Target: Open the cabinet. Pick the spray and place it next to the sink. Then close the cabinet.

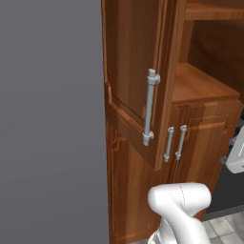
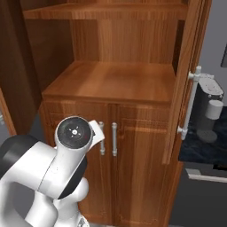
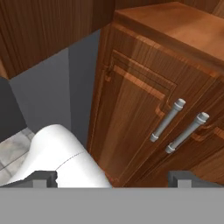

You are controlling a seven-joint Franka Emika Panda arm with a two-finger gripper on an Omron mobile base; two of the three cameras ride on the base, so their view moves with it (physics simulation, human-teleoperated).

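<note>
The cabinet (image 2: 119, 80) stands open, both tall doors swung out, with bare wooden shelves (image 2: 111, 82) inside. Its left door (image 1: 133, 71) hangs out over the lower doors (image 3: 135, 113), its long silver bar handle (image 1: 149, 106) running upright; the right door (image 2: 188, 75) shows edge-on with its own vertical bar handle (image 2: 190, 103). The gripper (image 3: 112, 177) points down and forward at the lower doors, its 2 fingertips (image 3: 41, 178) set as wide apart as they go and holding nothing. Just ahead of the fingers lie the 2 short silver handles (image 3: 179, 127), side by side and parallel, slanting across the hand view. Above the left fingertip in the hand view a grey wall (image 3: 81, 87) and pale floor tiles (image 3: 13, 151) show. Beyond the right door sits a dark counter (image 2: 201, 146) with what may be a coffee machine (image 2: 210, 104), though it is small and partly cut off.
</note>
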